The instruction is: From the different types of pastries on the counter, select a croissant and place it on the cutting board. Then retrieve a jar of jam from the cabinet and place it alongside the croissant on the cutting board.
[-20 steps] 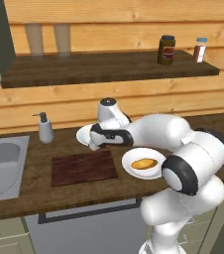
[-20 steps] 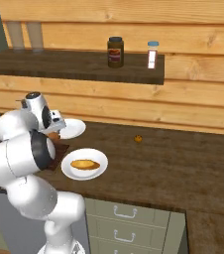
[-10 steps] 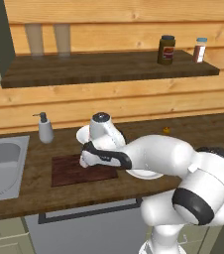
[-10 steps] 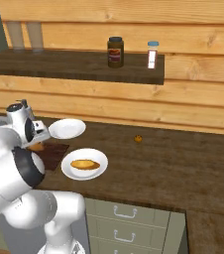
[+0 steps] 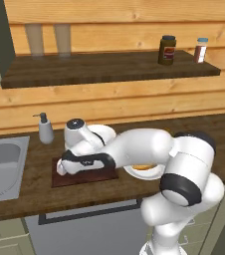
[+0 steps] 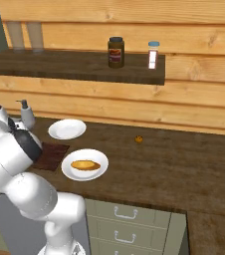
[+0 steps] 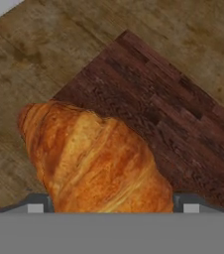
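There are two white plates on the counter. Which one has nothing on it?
The far plate, nearer the wall beside the soap dispenser, is bare. The near plate holds a golden oblong bun.

Two plates (image 6: 67, 129) (image 6: 84, 165), one croissant (image 7: 94, 158), one bun (image 6: 85, 165).

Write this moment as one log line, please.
phase: carry | fingers: shut on croissant | position: above cutting board edge | jam: not fetched

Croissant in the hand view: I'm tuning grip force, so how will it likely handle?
The croissant looks flaky and ridged, so it is probably light and crushable under hard jaws. Its lumpy, tapered shape suggests it won't roll far once set on the cutting board.
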Controlling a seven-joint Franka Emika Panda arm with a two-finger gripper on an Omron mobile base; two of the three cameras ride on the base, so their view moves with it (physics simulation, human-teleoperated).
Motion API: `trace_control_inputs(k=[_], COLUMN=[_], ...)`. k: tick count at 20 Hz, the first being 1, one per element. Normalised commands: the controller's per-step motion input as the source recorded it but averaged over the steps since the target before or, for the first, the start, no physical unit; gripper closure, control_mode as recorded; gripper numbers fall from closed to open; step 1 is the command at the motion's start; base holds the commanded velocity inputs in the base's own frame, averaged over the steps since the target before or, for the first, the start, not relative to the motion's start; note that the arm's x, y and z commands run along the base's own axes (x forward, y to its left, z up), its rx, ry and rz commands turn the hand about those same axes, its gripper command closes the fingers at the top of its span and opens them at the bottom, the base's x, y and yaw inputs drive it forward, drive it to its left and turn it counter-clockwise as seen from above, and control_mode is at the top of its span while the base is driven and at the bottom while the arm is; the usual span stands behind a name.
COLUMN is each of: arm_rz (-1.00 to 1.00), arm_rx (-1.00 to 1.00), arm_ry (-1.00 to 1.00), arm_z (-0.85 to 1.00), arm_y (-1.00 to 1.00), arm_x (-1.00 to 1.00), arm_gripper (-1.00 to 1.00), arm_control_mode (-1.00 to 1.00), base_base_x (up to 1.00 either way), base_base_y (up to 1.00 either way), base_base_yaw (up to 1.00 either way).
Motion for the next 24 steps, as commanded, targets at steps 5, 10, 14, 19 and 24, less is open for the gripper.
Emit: trace_control_inputs(k=[5,10,14,19,24], arm_rz=[0.0,0.0,0.0,0.0,0.0], arm_rx=[0.0,0.0,0.0,0.0,0.0], arm_ry=[0.0,0.0,0.0,0.0,0.0], arm_z=[-0.34,-0.31,-0.29,-0.3,-0.03], arm_y=[0.06,0.0,0.1,0.13,0.0], arm_x=[0.24,0.28,0.12,0.06,0.0], arm_gripper=[1.0,1.0,1.0,-1.0,-1.0], arm_control_mode=[-1.0,-1.0,-1.0,-1.0,-1.0], base_base_x=[0.0,0.0,0.0,0.0,0.0], base_base_y=[0.0,0.0,0.0,0.0,0.0], base_base_yaw=[0.0,0.0,0.0,0.0,0.0])
